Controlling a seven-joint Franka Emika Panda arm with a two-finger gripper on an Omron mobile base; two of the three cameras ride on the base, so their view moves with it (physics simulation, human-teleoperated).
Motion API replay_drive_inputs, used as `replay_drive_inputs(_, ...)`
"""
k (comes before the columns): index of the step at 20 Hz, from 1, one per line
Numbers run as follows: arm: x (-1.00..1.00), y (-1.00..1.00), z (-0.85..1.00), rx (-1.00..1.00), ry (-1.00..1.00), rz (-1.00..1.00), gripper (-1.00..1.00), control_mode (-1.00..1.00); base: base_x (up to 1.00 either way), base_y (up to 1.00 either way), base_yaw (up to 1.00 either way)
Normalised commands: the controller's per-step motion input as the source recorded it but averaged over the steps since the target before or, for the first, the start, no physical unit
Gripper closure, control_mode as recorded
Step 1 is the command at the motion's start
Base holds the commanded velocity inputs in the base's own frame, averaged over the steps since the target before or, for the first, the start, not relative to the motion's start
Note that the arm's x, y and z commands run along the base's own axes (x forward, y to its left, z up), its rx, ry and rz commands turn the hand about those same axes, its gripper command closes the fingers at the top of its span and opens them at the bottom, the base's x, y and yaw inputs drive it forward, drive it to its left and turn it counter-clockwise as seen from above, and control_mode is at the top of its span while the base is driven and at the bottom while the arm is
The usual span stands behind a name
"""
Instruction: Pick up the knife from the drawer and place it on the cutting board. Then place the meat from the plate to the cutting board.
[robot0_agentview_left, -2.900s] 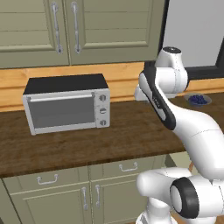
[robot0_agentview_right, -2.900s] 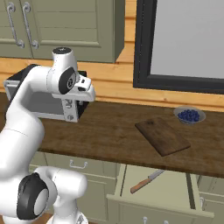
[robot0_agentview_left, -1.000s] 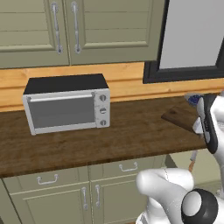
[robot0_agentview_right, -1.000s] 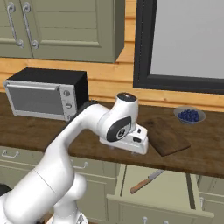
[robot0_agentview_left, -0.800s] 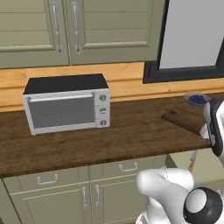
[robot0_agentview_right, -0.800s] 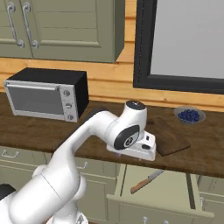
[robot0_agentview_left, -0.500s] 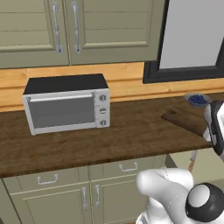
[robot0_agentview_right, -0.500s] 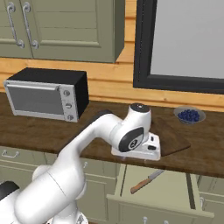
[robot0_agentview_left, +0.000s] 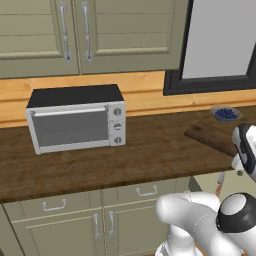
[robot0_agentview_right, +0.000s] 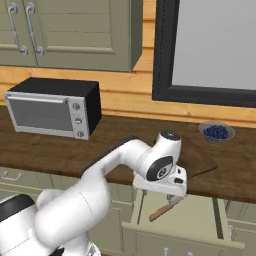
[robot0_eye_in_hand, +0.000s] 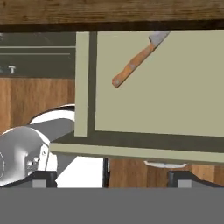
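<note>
Left base view: brown tabletop (robot0_agentview_left: 150, 155) runs across the frame. Toaster oven (robot0_agentview_left: 76, 119) sits on it at left, under 2 olive cabinet doors (robot0_agentview_left: 85, 35). Cutting board (robot0_agentview_left: 212, 136) lies at the right end of the tabletop, partly cut off by the arm. Small bowl of blue berries (robot0_agentview_left: 225, 114) sits just behind the board, near the dark window frame (robot0_agentview_left: 175, 80). Arm crosses the right edge, in front of the board.

Right base view: arm reaches forward and bends down over the tabletop's (robot0_agentview_right: 60, 147) front edge. Drawer (robot0_agentview_right: 192, 220) is pulled open below that edge. Knife (robot0_agentview_right: 166, 208) lies inside it at an angle, wooden handle toward the lower left, blade end tucked under the hand. Tool (robot0_agentview_right: 172, 192) hangs just above the knife, apart from it. Cutting board (robot0_agentview_right: 200, 159) lies on the tabletop right behind the arm's wrist, nothing on it. Berry bowl (robot0_agentview_right: 216, 132) is behind the board, toaster oven (robot0_agentview_right: 52, 114) far left.

Hand view: camera looks into the open drawer (robot0_eye_in_hand: 166, 87). Knife (robot0_eye_in_hand: 138, 59) lies diagonally on the drawer floor near the top of the frame, handle toward the lower left, blade tip reaching the tabletop edge above. The 2 dark fingertips (robot0_eye_in_hand: 43, 178) sit far apart at the bottom corners: tool is wide open, holding nothing.
</note>
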Motion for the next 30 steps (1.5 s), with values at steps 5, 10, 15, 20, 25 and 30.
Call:
replay_drive_inputs(5,0.00,-0.09,-0.70,0.02,0.28,0.00,-1.00,-1.00,0.00,0.00,0.00)
replay_drive_inputs(10,0.00,-0.07,-0.38,-0.01,0.08,0.00,-1.00,-1.00,0.00,0.00,0.00)
replay_drive_inputs(15,-0.02,-0.15,-0.19,0.00,0.00,0.00,-1.00,-1.00,0.00,0.00,0.00)
replay_drive_inputs(20,-0.05,-0.05,-0.14,0.00,-0.02,0.00,-1.00,-1.00,0.00,0.00,0.00)
replay_drive_inputs(25,0.00,-0.11,-0.12,0.00,-0.04,0.00,-1.00,-1.00,0.00,0.00,0.00)
replay_drive_inputs(30,0.00,-0.14,-0.10,0.00,-0.05,0.00,-1.00,-1.00,0.00,0.00,0.00)
